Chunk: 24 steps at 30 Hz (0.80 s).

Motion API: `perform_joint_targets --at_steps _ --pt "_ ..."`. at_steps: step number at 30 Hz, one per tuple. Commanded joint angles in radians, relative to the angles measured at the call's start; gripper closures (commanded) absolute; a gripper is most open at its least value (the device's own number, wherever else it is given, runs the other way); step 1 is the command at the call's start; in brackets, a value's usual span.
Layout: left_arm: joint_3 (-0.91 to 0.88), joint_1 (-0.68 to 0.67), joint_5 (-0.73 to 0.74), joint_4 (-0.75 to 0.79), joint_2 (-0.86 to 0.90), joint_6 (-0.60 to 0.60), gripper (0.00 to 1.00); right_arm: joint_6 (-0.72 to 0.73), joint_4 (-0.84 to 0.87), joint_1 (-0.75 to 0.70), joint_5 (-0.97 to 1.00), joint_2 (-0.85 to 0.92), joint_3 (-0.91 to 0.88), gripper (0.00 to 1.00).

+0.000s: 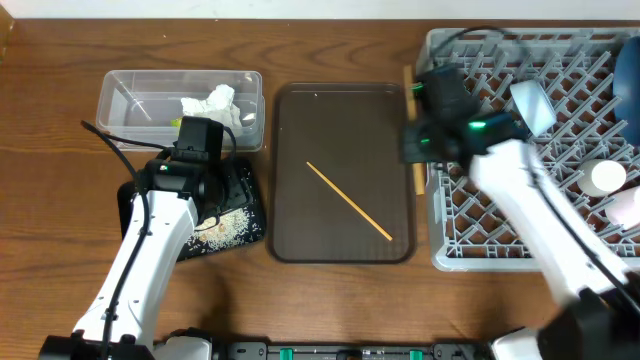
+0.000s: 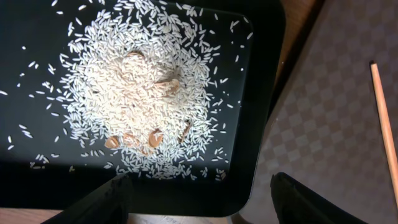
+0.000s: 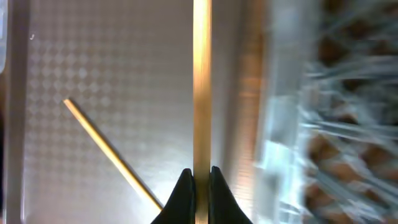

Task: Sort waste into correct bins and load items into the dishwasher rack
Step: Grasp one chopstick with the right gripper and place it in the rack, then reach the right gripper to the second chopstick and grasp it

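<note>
"Chopstick [image 3: 202, 87] in the right gripper [image 3: 200, 182]: is it properly caught?"

"Yes. The jaws are clenched on it near its middle. It runs alongside the dishwasher rack [image 1: 455, 225], just beside the wall that faces the serving tray [image 1: 300, 220]. Whether it has left the surface, I cannot tell."

"How should the step go?"

"My judgement: lift straight up until both free ends clear the rack's wall. Keep the squeeze firm, since a thin stick held by its middle can pivot. Then carry it over the rack and lower it between the pegs, not across them."

"What stands in the way?"

"The wall itself and the upright pegs. What look like pale cups [image 1: 606, 178] sit at the rack's far side, partly behind the arm, so stop short of them. The second chopstick [image 1: 348, 201] lies slanted on the serving tray, apart from the rack."

"And the other arm?"

"The left gripper [image 2: 199, 202] hangs with jaws released, holding nothing, over the black tray [image 2: 255, 74] of rice grains [image 2: 149, 93]. That is well away from the rack, beyond the serving tray. The clear tub [image 1: 120, 95] with the tissue [image 1: 215, 100] is just as far off. Neither interferes."
</note>
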Motion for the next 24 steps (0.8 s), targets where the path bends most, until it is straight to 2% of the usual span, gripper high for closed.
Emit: perform_joint_targets --at_steps 1,7,14,20,22,24 --pt "0.008 0.003 -0.012 -0.005 -0.001 0.005 0.26 -0.086 -0.047 -0.082 0.002 -0.010 0.003 0.99" --pt "0.008 0.003 -0.013 -0.005 -0.001 0.005 0.26 -0.093 -0.078 -0.147 -0.008 0.025 -0.051 0.99" --pt "0.008 0.003 -0.013 -0.005 -0.001 0.005 0.26 -0.093 -0.010 -0.147 0.003 0.085 -0.151 0.99" --pt "0.008 0.003 -0.012 -0.005 -0.001 0.005 0.26 -0.093 0.032 -0.147 0.007 0.106 -0.165 0.98" --pt "0.008 0.003 -0.013 -0.005 -0.001 0.005 0.26 -0.093 0.035 -0.147 0.007 0.102 -0.163 0.93" --pt "0.008 0.003 -0.012 -0.005 -0.001 0.005 0.26 -0.093 0.033 -0.147 0.006 0.102 -0.159 0.84"
